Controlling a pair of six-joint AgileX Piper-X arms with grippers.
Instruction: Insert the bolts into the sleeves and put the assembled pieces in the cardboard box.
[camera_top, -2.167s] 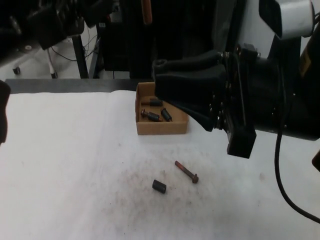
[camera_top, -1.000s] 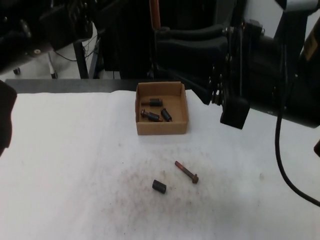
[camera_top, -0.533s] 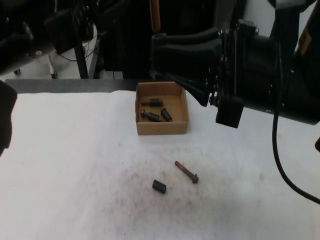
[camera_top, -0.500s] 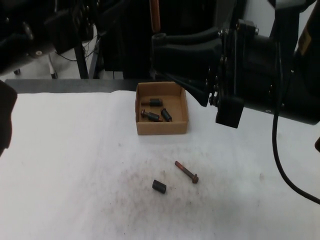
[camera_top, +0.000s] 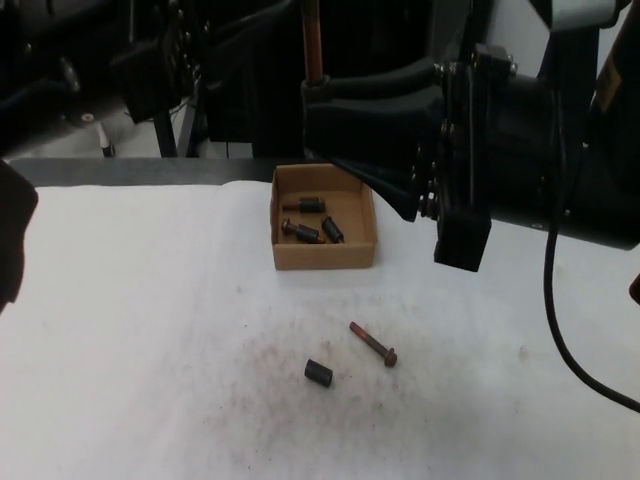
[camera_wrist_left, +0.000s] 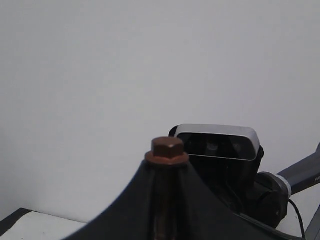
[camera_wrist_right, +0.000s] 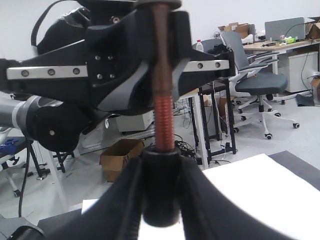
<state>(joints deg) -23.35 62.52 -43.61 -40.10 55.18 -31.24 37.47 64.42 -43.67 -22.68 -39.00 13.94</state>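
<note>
Left gripper (camera_wrist_left: 167, 170): pinches the held bolt (camera_wrist_left: 167, 149) just below its hex head.
Right gripper (camera_wrist_right: 161, 167): clamped on the held sleeve (camera_wrist_right: 161, 195); the bolt's threaded tip reaches the sleeve's mouth.
Cardboard box (camera_top: 323, 255): centre of the high view, with three assembled pieces (camera_top: 302, 231) inside.
Loose bolt (camera_top: 373, 343), loose sleeve (camera_top: 318, 373): lower centre, near each other but apart, on the white cloth (camera_top: 120, 330).

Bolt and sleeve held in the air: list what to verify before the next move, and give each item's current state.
1. Bolt held by left gripper: ok, its head shows above the gripper.
2. Sleeve held by right gripper: ok.
3. Bolt lined up with sleeve: ok, the threaded end meets the sleeve's top in the right wrist view.
4. Insertion depth: cannot tell.
5. Cardboard box has room: ok, three pieces inside, floor partly bare.
6. Loose bolt and loose sleeve on the bench: ok, lying apart, outside the box.
</note>
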